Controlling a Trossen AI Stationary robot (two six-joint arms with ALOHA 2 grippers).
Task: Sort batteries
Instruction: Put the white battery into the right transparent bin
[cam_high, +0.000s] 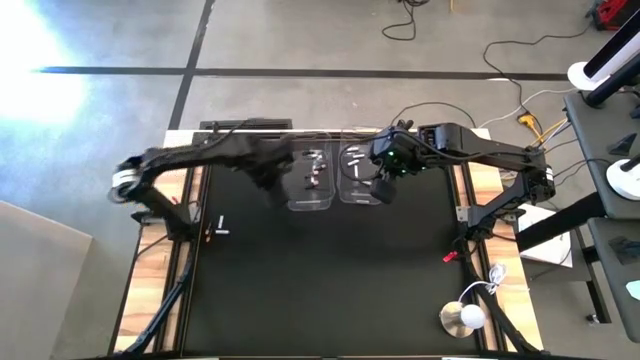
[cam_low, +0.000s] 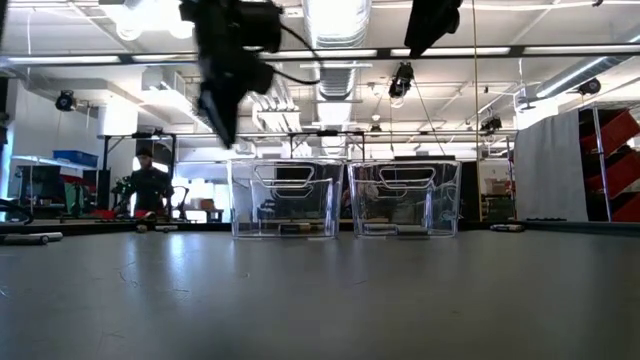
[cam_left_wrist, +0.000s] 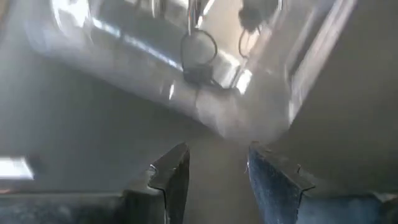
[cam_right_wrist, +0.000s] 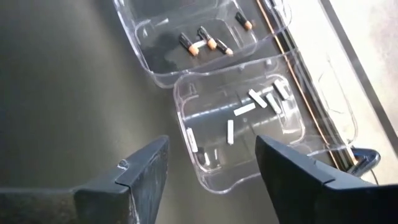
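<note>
Two clear bins stand side by side at the far middle of the black mat. The left bin (cam_high: 310, 185) holds dark, copper-tipped batteries (cam_right_wrist: 198, 43). The right bin (cam_high: 362, 178) holds silvery-white batteries (cam_right_wrist: 245, 109). My left gripper (cam_left_wrist: 214, 158) hangs open above the mat just left of the left bin, blurred, with nothing between its fingers. My right gripper (cam_right_wrist: 211, 146) stands open high over the right bin's near right corner, also with nothing between its fingers. In the low view the left gripper (cam_low: 222, 105) points down above the bins' rims.
Two small white batteries (cam_high: 222, 230) and two dark, copper-tipped ones lie on the mat near its left edge. A red bit (cam_high: 450, 257) and a white round object (cam_high: 465, 318) sit on the mat at its right edge. Bare mat lies before the bins.
</note>
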